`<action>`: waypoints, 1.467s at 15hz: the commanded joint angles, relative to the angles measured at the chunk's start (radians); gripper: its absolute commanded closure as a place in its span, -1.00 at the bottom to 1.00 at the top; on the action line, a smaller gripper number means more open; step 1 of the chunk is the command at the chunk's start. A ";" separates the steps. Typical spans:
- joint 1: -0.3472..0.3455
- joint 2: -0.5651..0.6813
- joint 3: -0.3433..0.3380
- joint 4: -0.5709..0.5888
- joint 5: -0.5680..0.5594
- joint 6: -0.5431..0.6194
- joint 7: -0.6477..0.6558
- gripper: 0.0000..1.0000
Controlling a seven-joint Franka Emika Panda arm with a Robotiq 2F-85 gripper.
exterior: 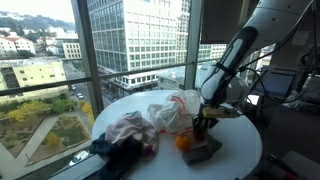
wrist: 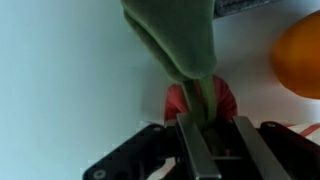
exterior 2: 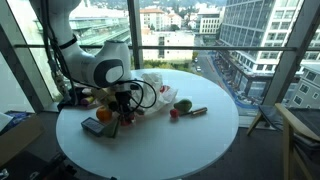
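Green-topped red toy (wrist: 190, 60) lies on the white round table (exterior: 240, 150), right under the gripper (wrist: 212, 125). Its green end runs from 12 o'clock in the wrist view down into the jaws, and its red body shows just behind the fingertips. The jaws stand narrow and appear pinched on the base of the green end.

The arm comes in from 1 o'clock in an exterior view and bends at the wrist, so the gripper (exterior: 204, 125) points straight down at the tabletop. In both exterior views the gripper (exterior 2: 122, 118) stands low over the table.

An orange (wrist: 300, 55) sits at 2 o'clock of the jaws, cut off by the frame edge. In both exterior views the fingers hide part of the toy. A grey block (exterior: 200, 150) lies at 6 o'clock of the gripper, too small to make out. A heap of cloths (exterior: 150, 120) lies at 9 o'clock.
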 commanded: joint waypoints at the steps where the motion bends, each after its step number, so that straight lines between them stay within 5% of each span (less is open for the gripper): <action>1: 0.000 -0.051 0.003 -0.011 0.044 -0.097 0.000 0.93; 8: 0.107 -0.311 0.015 -0.114 -0.034 -0.337 0.227 0.93; 11: 0.134 -0.409 0.050 -0.127 -0.246 -0.298 0.437 0.93; 16: 0.044 -0.486 0.126 -0.040 -0.561 -0.305 0.718 0.93; 22: -0.056 -0.442 0.125 0.099 -0.742 -0.237 0.799 0.93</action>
